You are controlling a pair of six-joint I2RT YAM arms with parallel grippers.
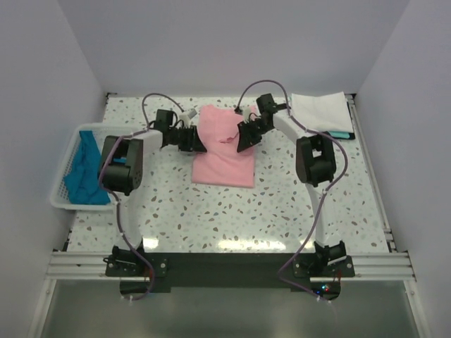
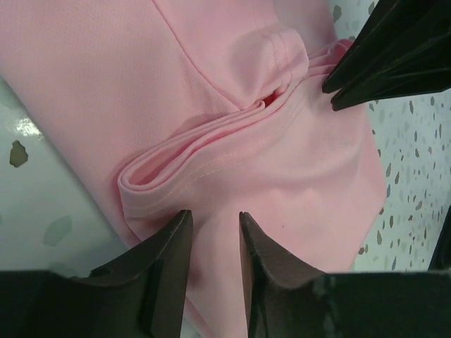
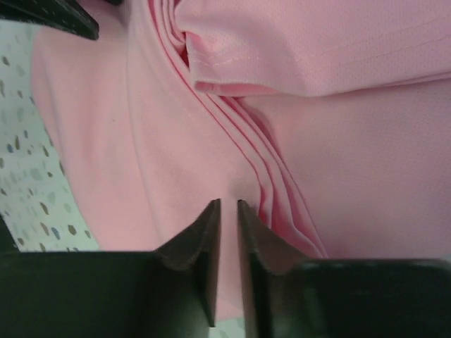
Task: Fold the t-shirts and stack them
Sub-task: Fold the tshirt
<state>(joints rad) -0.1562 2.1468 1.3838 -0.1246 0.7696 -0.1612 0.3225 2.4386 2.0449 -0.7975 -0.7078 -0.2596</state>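
The left gripper [image 1: 192,139], seen from the top camera, sits at the left edge of the pink t-shirt [image 1: 224,158], and the right gripper [image 1: 248,135] sits at the shirt's right edge, both about halfway along its length. The shirt lies partly folded in a long strip at the middle of the speckled table [image 1: 232,218], toward the far side. A folded white t-shirt [image 1: 320,109] lies at the far right corner. Teal-blue t-shirts [image 1: 83,169] are heaped in a white lattice basket [image 1: 74,206] at the table's left edge. In the left wrist view the left gripper [image 2: 211,218] has its jaws apart with a clear gap between them, and nothing is caught in the gap. They sit just above a rolled, stitched hem of the pink t-shirt [image 2: 106,84], whose pleats run up toward the right gripper's dark fingers [image 2: 387,56] at the top right. In the right wrist view the right gripper [image 3: 227,204] shows only a narrow slit between its jaws, right at the pink t-shirt [image 3: 352,155] beside a bundle of tight pleats. Whether a layer of cloth is pinched there cannot be told. A tip of the left gripper [image 3: 56,17] shows at the top left corner.
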